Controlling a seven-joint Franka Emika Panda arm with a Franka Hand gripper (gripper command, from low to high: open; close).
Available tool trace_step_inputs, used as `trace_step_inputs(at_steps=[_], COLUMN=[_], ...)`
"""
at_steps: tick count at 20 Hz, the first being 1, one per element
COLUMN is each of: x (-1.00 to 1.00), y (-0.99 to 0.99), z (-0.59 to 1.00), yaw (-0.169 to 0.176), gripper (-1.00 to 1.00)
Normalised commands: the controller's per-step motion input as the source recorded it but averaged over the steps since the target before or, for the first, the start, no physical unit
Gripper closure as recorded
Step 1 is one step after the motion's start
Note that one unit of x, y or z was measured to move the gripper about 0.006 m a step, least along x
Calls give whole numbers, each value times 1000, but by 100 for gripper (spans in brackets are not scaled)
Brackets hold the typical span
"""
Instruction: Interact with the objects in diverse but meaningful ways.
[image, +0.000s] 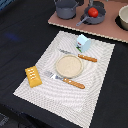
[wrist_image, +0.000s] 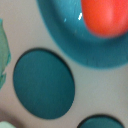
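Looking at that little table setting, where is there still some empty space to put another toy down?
The striped placemat has bare room right of the tan round plate and along its near edge below the fork. The ridged yellow-orange block, knife and carton crowd the plate. The toy stove at the back is packed with grey pots.

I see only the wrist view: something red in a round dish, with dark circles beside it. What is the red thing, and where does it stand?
Observer: It is the tomato; it lies in a grey pan on the toy stove.
Operator: Is another pot near it?
Observer: Yes, a grey pot stands to the exterior view's left of the pan, apart from it.
Operator: And where is the plate?
Observer: The plate lies off the stove, on a striped mat.
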Motion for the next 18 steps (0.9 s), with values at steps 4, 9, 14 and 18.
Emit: trace_step_inputs(at_steps=[4,9,14,18], x=[-9,123,37,-1], y=[-575,-862,-952,-989], z=[666,645,382,165], yaw=[0,0,0,0], gripper=[-100,-100,-100,-100])
